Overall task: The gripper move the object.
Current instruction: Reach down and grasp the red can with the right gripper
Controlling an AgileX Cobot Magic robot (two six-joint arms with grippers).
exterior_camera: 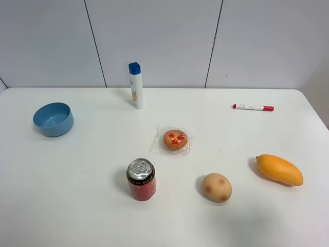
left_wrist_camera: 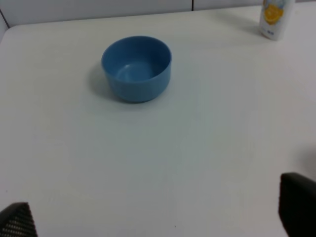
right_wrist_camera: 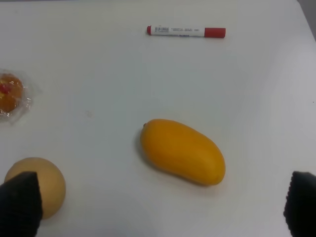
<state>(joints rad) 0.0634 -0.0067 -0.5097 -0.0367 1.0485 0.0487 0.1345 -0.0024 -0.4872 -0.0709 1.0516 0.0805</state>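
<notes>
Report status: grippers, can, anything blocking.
Left gripper open, empty, blue bowl ahead. Right gripper open, empty, mango ahead. Red can upright, untouched. Potato nearby, not touching.

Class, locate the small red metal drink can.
Exterior high view: the red can stands upright, front and left of centre, left of the speckled tan potato, front-left of the wrapped bun.

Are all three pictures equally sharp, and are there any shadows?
Exterior high view: sharp, even light, faint shadows left of the can and mango. Left wrist view: softer, bowl slightly hazy. Right wrist view: dark jaws blurred at the corners.
</notes>
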